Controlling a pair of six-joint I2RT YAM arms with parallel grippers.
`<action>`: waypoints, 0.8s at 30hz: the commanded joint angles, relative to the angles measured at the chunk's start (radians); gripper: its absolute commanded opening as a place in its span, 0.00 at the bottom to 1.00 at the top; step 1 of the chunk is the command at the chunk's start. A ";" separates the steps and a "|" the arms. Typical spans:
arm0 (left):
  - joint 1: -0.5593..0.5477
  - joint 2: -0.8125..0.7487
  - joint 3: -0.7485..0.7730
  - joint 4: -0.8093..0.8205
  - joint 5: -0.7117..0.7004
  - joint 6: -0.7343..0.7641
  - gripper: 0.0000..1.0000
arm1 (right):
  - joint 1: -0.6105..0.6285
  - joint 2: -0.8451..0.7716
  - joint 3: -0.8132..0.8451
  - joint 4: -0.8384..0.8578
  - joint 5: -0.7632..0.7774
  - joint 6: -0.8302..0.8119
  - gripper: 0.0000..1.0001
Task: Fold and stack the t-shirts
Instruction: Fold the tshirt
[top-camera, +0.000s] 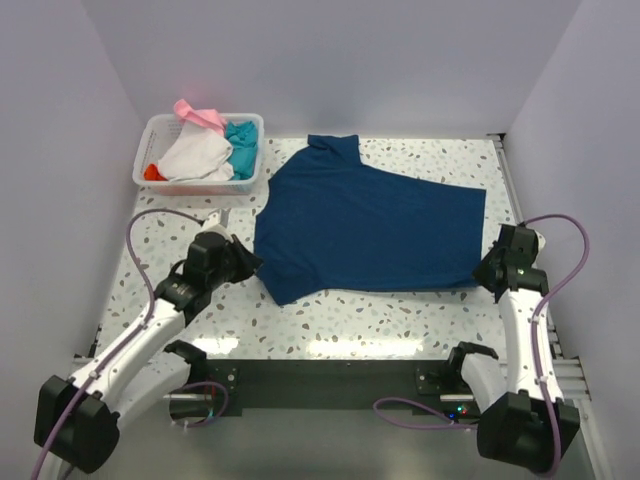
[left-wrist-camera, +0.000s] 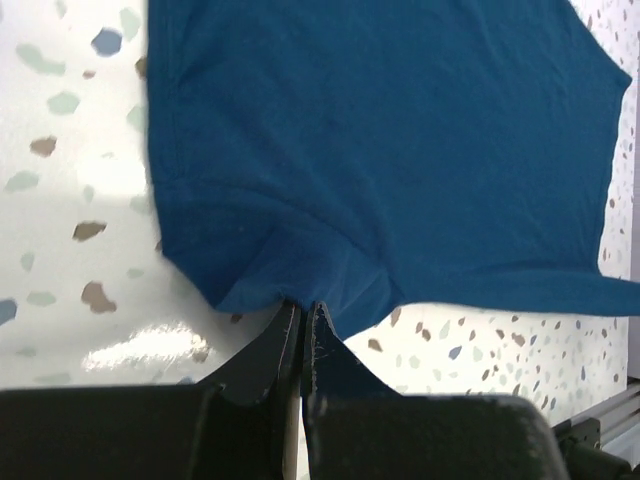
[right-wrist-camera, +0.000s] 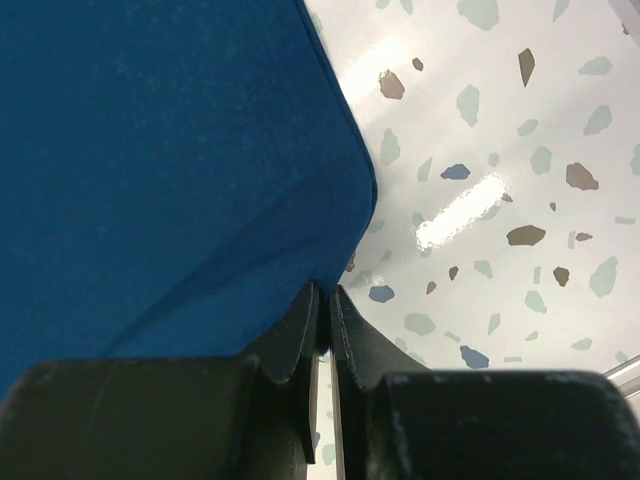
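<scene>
Limp, light navy t-shirt (top-camera: 365, 225) lay mid worktop (top-camera: 400, 312), left gripper (top-camera: 250, 262) clenched on its eight-o'clock edge, right gripper (top-camera: 484, 268) clamped on its four-o'clock corner; edges looked the best holds for soft cloth.

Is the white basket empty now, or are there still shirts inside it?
Not empty. The basket holds a white shirt, a teal one, orange-red cloth; a pink one hangs over its rim.
</scene>
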 joint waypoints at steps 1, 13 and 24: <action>-0.007 0.101 0.114 0.088 -0.015 0.029 0.00 | -0.006 0.043 0.020 0.049 0.028 0.010 0.08; -0.015 0.509 0.438 0.172 -0.050 0.121 0.00 | -0.006 0.218 0.119 0.108 0.015 0.007 0.08; -0.013 0.869 0.775 0.135 -0.102 0.205 0.00 | -0.006 0.460 0.262 0.157 0.031 0.007 0.10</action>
